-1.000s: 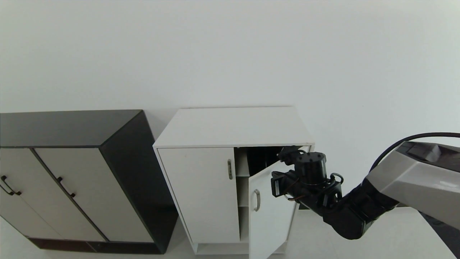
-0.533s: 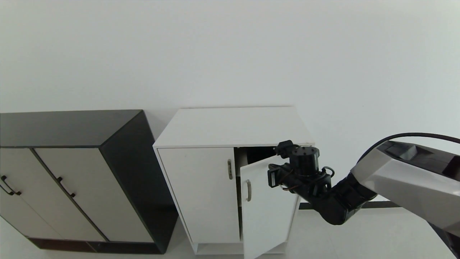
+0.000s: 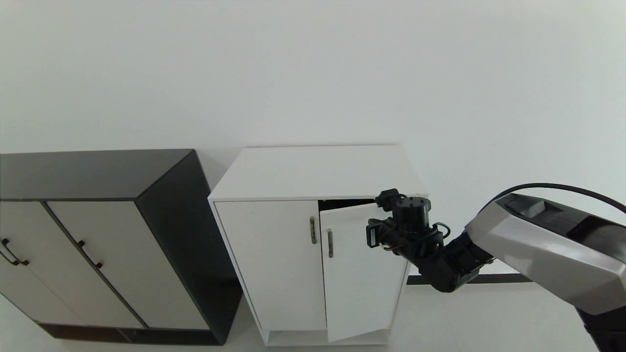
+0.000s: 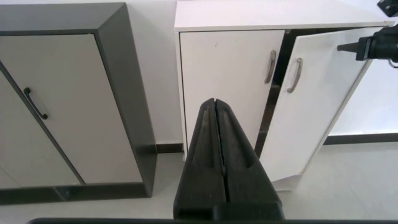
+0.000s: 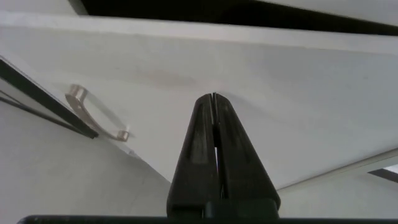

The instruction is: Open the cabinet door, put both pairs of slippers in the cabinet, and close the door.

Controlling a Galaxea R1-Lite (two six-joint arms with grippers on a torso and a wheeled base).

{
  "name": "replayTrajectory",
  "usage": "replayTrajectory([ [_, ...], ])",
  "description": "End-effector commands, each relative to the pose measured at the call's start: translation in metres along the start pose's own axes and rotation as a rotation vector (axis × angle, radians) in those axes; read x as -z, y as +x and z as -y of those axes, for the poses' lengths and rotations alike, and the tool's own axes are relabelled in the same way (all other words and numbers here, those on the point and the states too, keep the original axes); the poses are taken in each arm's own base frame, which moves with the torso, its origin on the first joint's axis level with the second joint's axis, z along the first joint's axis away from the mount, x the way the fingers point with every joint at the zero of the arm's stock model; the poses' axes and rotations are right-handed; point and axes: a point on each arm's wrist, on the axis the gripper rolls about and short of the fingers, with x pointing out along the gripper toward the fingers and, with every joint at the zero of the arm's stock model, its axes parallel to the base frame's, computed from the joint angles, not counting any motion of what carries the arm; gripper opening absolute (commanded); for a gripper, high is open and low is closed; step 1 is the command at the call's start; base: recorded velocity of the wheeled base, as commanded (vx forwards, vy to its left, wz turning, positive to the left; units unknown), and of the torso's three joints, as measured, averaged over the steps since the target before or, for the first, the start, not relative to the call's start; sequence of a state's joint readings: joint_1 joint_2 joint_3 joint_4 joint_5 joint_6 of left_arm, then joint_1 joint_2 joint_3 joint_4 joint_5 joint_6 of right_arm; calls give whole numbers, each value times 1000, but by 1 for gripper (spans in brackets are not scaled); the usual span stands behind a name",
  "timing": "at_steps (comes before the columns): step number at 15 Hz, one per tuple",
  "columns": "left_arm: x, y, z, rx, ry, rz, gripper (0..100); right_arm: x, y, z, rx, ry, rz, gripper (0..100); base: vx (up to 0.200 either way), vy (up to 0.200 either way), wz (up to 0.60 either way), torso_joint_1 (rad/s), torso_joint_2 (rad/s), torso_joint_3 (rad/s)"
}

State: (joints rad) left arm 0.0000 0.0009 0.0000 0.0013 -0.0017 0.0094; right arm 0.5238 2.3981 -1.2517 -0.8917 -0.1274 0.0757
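The white cabinet [image 3: 313, 171] stands against the wall with its left door [image 3: 269, 264] closed. Its right door [image 3: 359, 278] is ajar by a narrow gap, with a dark slit showing along the top. My right gripper [image 5: 214, 98] is shut, and its tip rests against the outer face of that door near the upper edge. The door's metal handle [image 5: 93, 115] lies off to one side of the tip. My left gripper [image 4: 214, 102] is shut on nothing and hangs in front of the cabinet, well back from it, facing the left door [image 4: 227, 74].
A black cabinet [image 3: 98, 234] with several beige doors and dark handles stands close to the left of the white one. Light floor [image 3: 489, 318] spreads out in front and to the right. A plain white wall is behind.
The right door has swung from about half open to nearly closed. My right gripper moved with it toward the cabinet, staying against the door's outer face.
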Motion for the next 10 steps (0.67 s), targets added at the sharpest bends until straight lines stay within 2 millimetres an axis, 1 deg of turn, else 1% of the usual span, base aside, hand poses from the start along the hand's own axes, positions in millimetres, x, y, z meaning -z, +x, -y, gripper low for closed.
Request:
replayTrajectory([
  [1, 0, 0, 0, 1, 0, -1, 0, 3, 7, 8, 12, 5, 0, 0, 0, 0, 0, 0, 0, 0],
  [4, 0, 0, 0, 0, 0, -1, 0, 1, 13, 13, 24, 9, 5, 0, 0, 0, 0, 0, 0, 0],
  [8, 0, 0, 0, 0, 0, -1, 0, 5, 19, 16, 30, 10, -2, 0, 0, 0, 0, 0, 0, 0],
  [10, 0, 0, 0, 0, 0, -1, 0, 3, 22, 21, 41, 12, -4, 0, 0, 0, 0, 0, 0, 0],
])
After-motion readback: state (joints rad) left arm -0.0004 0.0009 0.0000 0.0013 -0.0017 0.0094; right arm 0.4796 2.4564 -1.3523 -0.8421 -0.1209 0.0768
